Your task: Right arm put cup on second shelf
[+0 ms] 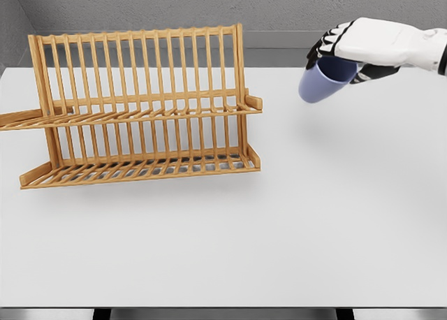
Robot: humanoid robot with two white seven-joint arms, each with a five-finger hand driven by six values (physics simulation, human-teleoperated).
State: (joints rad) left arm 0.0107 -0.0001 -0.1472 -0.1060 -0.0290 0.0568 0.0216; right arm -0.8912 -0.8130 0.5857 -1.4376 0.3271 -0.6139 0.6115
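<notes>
The right hand (pixel 353 51) is coming in from the right edge with its fingers (pixel 323 46) curled around the rim end of a pale blue cup (pixel 323 81), which is hanging tilted in the air, base pointing down and to the left, well above the white tabletop (pixel 314 215) and clear to the right of the wooden dish rack (pixel 143 107). The grasp is looking shallow, so the cup may be slipping out if the arm swings quickly. The rack's upper shelf (pixel 140 115) is made of thin slats under tall upright bars, so a tilted cup may be catching a bar, nudging the light rack, or tipping off the slats. The left hand is not showing.
</notes>
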